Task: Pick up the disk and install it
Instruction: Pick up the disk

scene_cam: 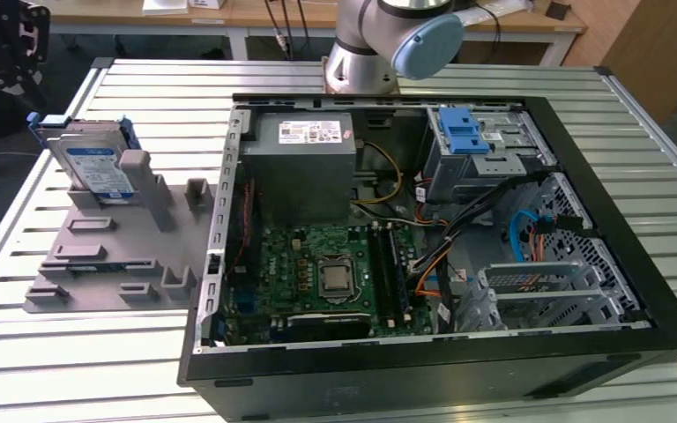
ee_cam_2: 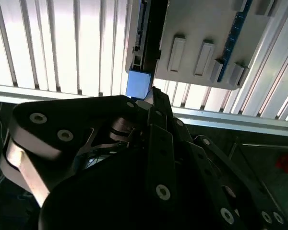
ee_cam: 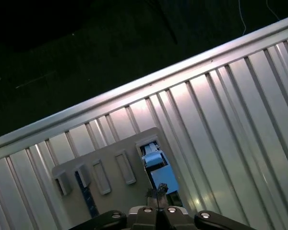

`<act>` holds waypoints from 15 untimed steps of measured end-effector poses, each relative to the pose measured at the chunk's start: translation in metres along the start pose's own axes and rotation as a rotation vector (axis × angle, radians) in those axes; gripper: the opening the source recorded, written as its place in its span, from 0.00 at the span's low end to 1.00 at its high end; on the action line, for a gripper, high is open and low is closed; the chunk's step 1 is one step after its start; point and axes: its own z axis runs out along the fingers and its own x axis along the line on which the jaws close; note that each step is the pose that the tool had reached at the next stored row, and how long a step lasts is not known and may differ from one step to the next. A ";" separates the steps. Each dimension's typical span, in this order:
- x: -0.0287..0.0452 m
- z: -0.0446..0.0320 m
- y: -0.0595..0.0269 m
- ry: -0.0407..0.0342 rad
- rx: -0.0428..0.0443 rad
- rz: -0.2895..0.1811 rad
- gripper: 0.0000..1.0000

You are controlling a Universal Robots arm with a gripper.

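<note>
The disk [scene_cam: 94,166] stands on edge in a grey holder [scene_cam: 109,251] on the slatted table, at the exterior view's left, beside the open computer case [scene_cam: 433,238]. It is silver with a white-and-blue label and blue rails. My black gripper [scene_cam: 7,48] hangs above and behind the disk, clear of it, near the table's far left corner. In the second wrist view the gripper [ee_cam_2: 151,98] looks shut and holds nothing, close to the disk's blue rail end [ee_cam_2: 138,84]. The first wrist view looks down on the disk [ee_cam: 156,167] in the holder [ee_cam: 110,167], past the gripper [ee_cam: 156,192].
Inside the case are a grey power supply box [scene_cam: 301,167], a green motherboard [scene_cam: 321,273], loose cables and a drive cage with a blue tab [scene_cam: 464,132]. The arm's base [scene_cam: 368,53] stands behind the case. The table edge [scene_cam: 33,185] is close to the holder.
</note>
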 end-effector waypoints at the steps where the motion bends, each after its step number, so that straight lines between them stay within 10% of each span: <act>1: 0.0000 0.0003 0.0000 0.0002 0.0000 -0.018 0.11; 15: -0.0001 0.0038 -0.0002 0.0024 -0.0018 -0.243 0.11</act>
